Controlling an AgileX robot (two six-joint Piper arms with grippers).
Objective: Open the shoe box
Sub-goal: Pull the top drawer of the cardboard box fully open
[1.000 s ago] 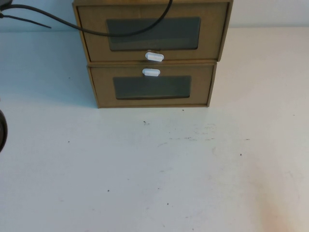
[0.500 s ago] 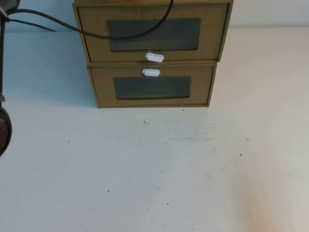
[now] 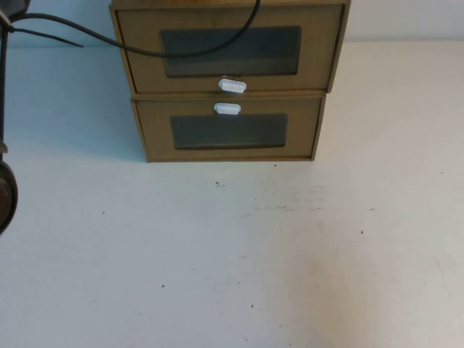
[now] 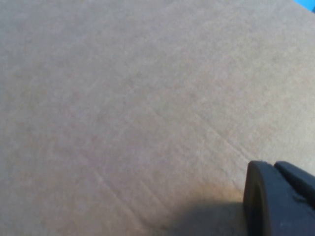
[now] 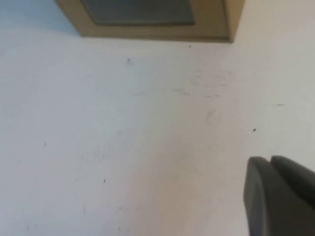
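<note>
Though only a corner of each gripper shows, the right gripper [image 5: 279, 196] is closed, above the table [image 5: 123, 147] before the stacked shoe boxes [image 3: 290, 94], both shut at the far middle. Left gripper [image 4: 279, 201] close against brown cardboard [image 4: 123, 108]; its state cannot be told.

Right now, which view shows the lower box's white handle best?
High view: the lower handle sits whole, front-on, above the window. Right wrist view, right tool over the table, catches only the bottom edge of the lower box. Left wrist view, left tool close to cardboard, shows no handle.
</note>
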